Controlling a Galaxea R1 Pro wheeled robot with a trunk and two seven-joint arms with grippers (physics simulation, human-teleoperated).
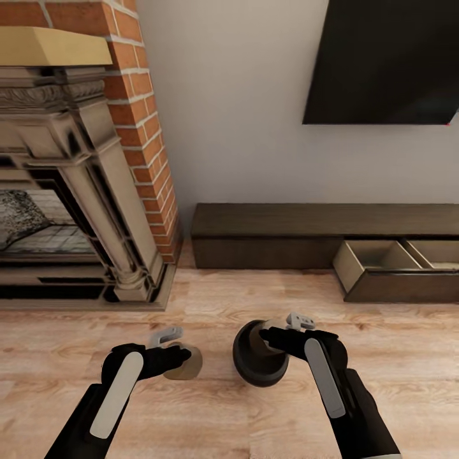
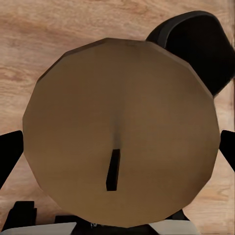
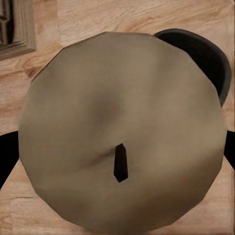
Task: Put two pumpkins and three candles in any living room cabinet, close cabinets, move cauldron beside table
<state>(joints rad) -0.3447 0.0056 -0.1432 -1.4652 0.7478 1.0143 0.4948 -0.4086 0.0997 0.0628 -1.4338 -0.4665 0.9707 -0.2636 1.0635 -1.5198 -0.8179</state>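
I am carrying a candle in my left pincer and another candle in my right pincer, above the cauldron. The cabinet drawer is standing open, well apart; I judge either candle could slip while driving.

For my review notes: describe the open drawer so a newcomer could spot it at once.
Find the black TV on the white wall; beneath it runs the long, low dark-brown cabinet on the wood floor. The open drawer juts from its right part, showing pale wood compartments, while the fronts nearer the brick fireplace sit flush and closed.
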